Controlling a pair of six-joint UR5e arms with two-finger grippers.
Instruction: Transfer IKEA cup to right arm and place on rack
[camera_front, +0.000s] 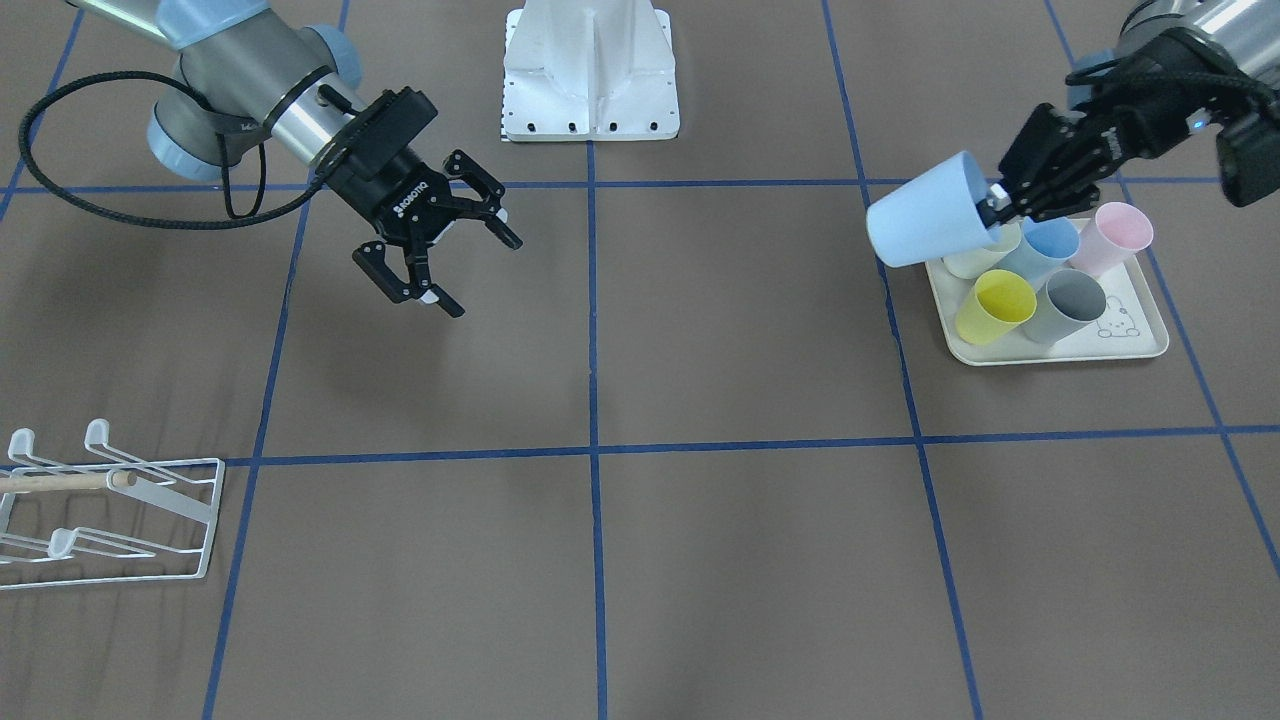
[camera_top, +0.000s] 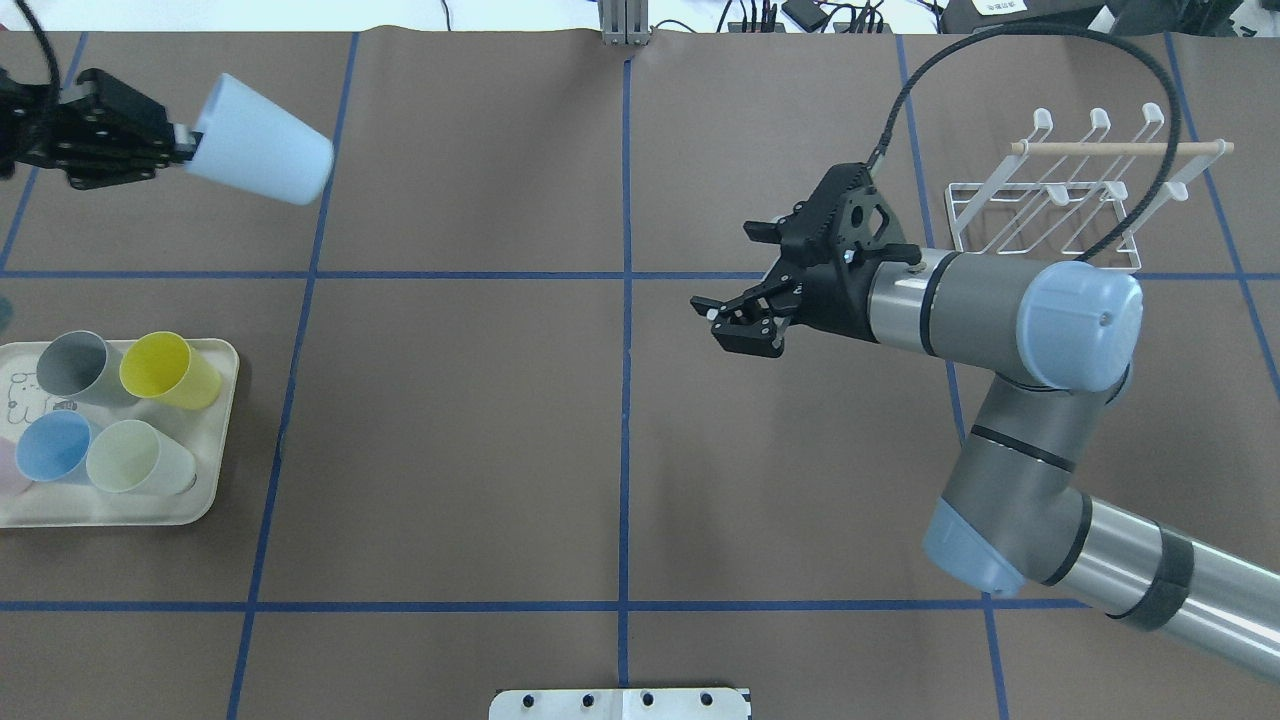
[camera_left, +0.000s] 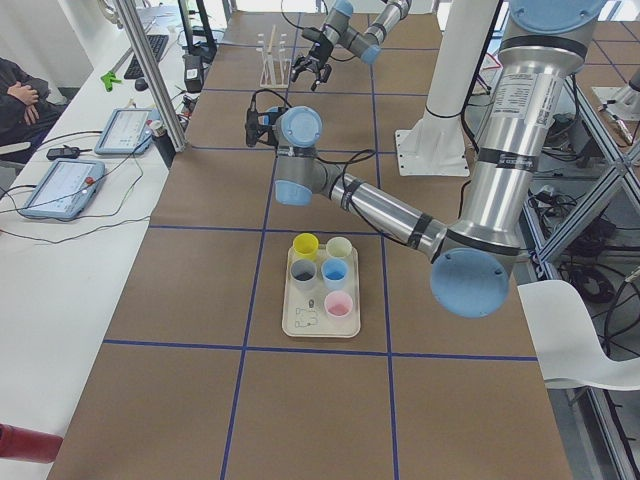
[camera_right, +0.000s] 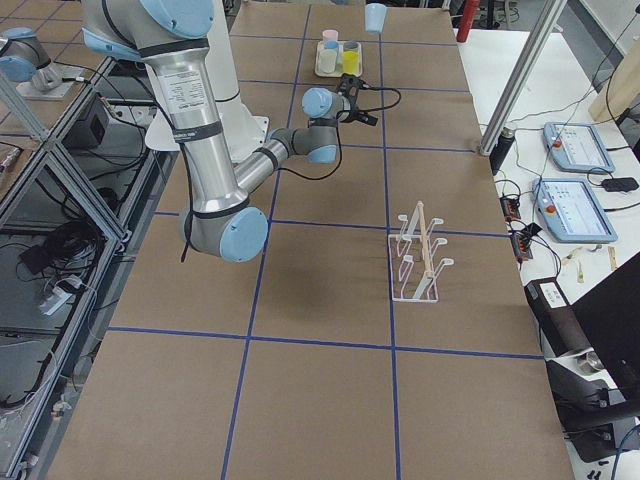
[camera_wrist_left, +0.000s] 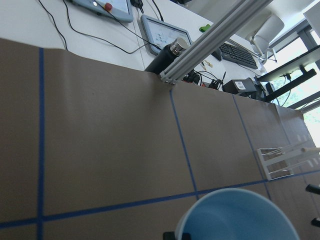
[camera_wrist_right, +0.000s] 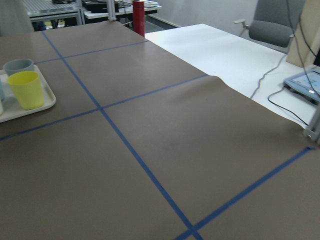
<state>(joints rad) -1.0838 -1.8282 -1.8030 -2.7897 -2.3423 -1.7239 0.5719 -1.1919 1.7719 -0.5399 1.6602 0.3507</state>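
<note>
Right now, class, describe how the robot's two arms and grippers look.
Both arms have silver-grey tubes and pale-blue joint caps. The right arm carries a thick black cable loop. The right gripper, black and two-fingered, reads ROBOTIQ in white. The left arm has thinner black cables and a black left gripper.

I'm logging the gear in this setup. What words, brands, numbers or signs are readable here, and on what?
"ROBOTIQ": white lettering on the right hand.
Label on the left arm: too small to read.
Label on the right arm: too small to read.
Tablet screens: too small to read.
Tray: a drawing only, no words.
</note>
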